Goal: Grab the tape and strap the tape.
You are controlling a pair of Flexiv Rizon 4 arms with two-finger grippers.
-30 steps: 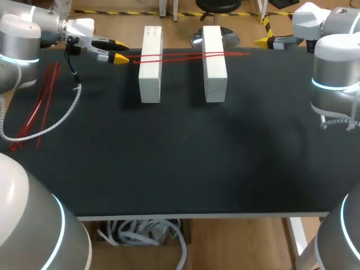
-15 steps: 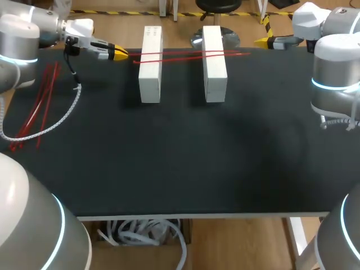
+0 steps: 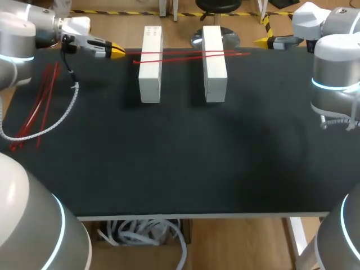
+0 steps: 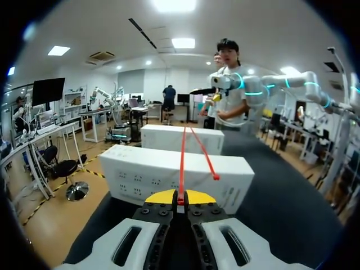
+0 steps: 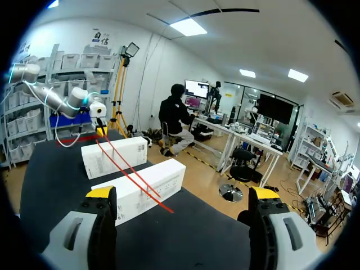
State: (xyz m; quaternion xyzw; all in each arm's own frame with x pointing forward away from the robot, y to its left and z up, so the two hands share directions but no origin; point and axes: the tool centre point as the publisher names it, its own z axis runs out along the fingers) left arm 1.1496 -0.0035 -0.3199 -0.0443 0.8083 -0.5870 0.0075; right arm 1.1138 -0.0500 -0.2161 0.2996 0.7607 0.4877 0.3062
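Note:
A thin red tape (image 3: 185,55) lies across two white blocks (image 3: 150,64) (image 3: 214,62) at the table's far side. My left gripper (image 3: 116,51) sits just left of the left block, shut on the tape's left end. In the left wrist view the tape (image 4: 182,163) runs out from between the closed yellow tips of the left gripper (image 4: 180,198) and over both blocks. My right gripper (image 3: 264,41) hangs open past the tape's right end, apart from it. From the right wrist, the tape (image 5: 132,177) crosses the blocks ahead of the wide-open right gripper (image 5: 183,197).
A bundle of spare red tapes (image 3: 39,104) lies at the table's left edge, with a white spiral cable (image 3: 59,115) from the left arm looping over it.
My left gripper has shut on the tape's left end and drawn slightly left and back. The right arm has not moved.

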